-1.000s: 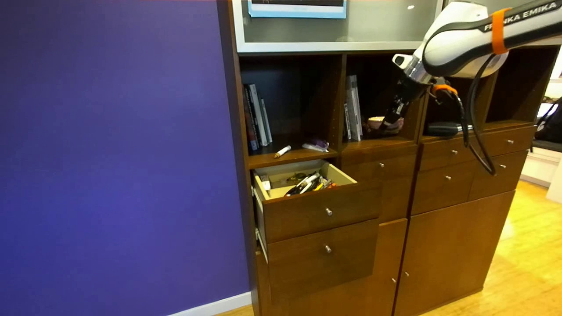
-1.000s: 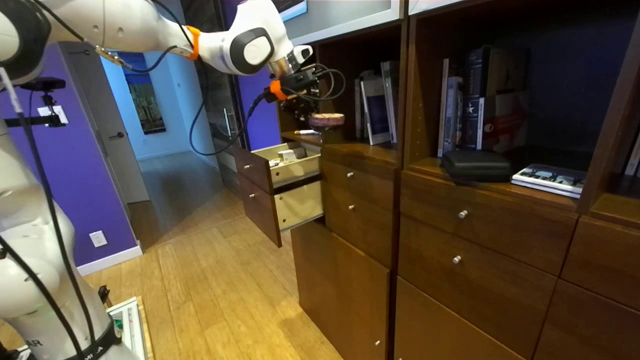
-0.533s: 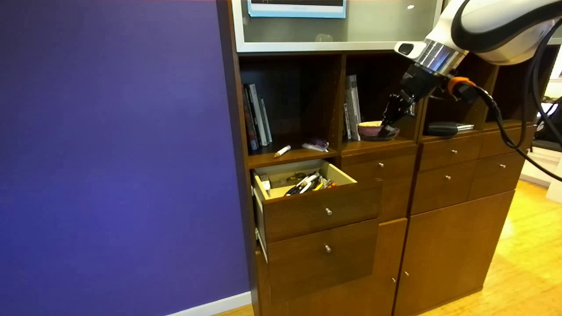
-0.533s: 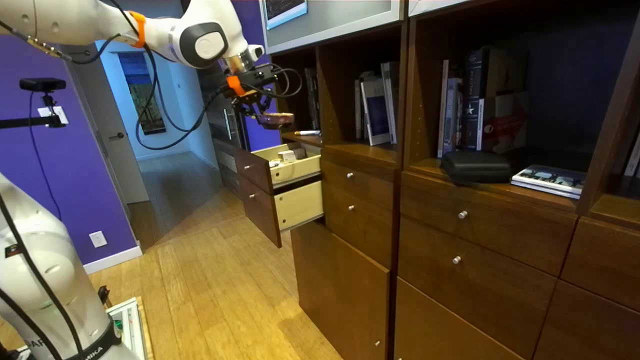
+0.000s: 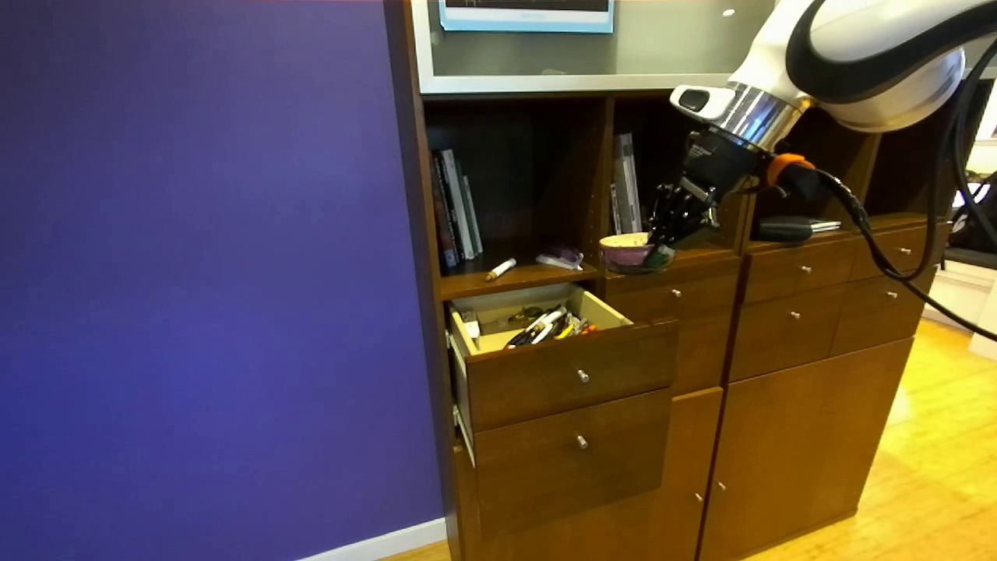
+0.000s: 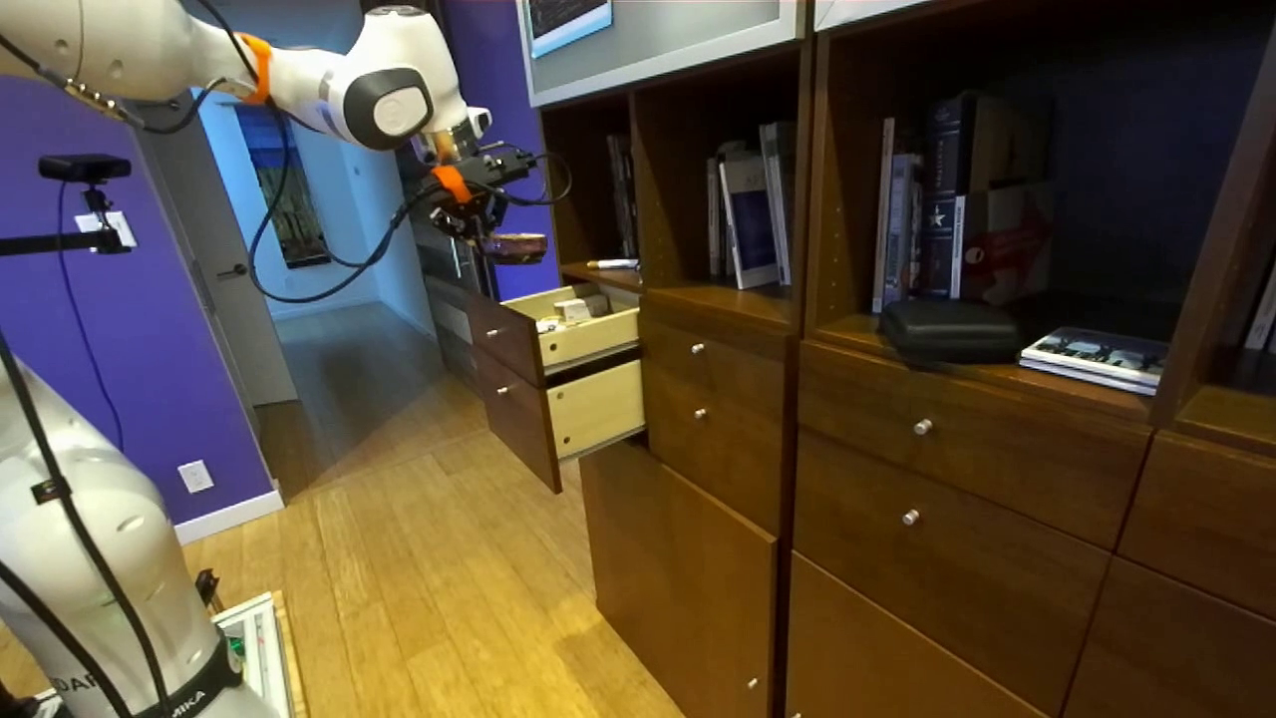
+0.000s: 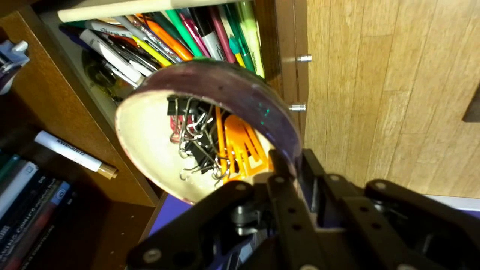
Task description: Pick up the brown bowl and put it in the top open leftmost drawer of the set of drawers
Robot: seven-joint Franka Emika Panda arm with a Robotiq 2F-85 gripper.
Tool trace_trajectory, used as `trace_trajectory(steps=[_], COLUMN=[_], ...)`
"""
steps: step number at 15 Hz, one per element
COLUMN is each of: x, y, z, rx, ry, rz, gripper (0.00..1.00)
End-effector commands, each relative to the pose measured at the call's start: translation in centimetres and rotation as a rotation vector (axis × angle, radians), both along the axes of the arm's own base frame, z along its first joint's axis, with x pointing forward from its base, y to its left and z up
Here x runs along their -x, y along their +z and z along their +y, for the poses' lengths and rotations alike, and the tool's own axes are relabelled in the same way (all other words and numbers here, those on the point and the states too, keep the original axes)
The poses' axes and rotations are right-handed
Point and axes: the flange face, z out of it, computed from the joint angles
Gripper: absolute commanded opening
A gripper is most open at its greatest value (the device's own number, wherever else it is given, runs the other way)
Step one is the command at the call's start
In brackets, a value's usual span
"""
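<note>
- My pincer [image 7: 293,162] is clamped on the brown bowl [image 5: 623,255]; in the wrist view my two fingers [image 7: 314,165] stand on either side of its wall.
- I hold the bowl in the air, higher than the pulled-out drawer [image 5: 537,387] of the set of drawers [image 5: 705,343] and not yet in it. Whether it is straight over the opening, I cannot tell.
- In both exterior views the bowl shows further left and lower than half a second ago, nearer the drawer.
- A second ago, in an exterior view, it showed in front of the shelf compartments; there it now shows against the purple wall [image 6: 493,80].
- My arm [image 6: 409,40] has swung left in that same view.
- From the wrist I see black binder clips [image 7: 176,107] with silver handles and some orange pieces [image 7: 235,129] lying in the bowl.
- The drawer is out just as before, with pens [image 5: 541,329] heaped inside; the lower drawer [image 6: 596,409] is out too.
- The white marker [image 5: 501,269] lies in the same spot in the compartment above, near the upright books [image 5: 456,206].
</note>
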Motion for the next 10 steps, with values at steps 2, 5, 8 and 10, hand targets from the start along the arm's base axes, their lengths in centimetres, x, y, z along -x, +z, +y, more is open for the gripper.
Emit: trace_trajectory(steps=[2, 5, 8, 10], x=[-0.1, -1.7, -4.5, -6.5], y=[0.1, -0.5, -2.7, -4.3], z=[-0.1, 1.3, 3.9, 4.9], rx=[0.001, -0.013, -0.006, -0.009], ry=[-0.004, 0.092, 0.255, 0.346], rz=[0.002, 0.006, 0.028, 0.034], gripper=[0.14, 0.04, 0.04, 0.04])
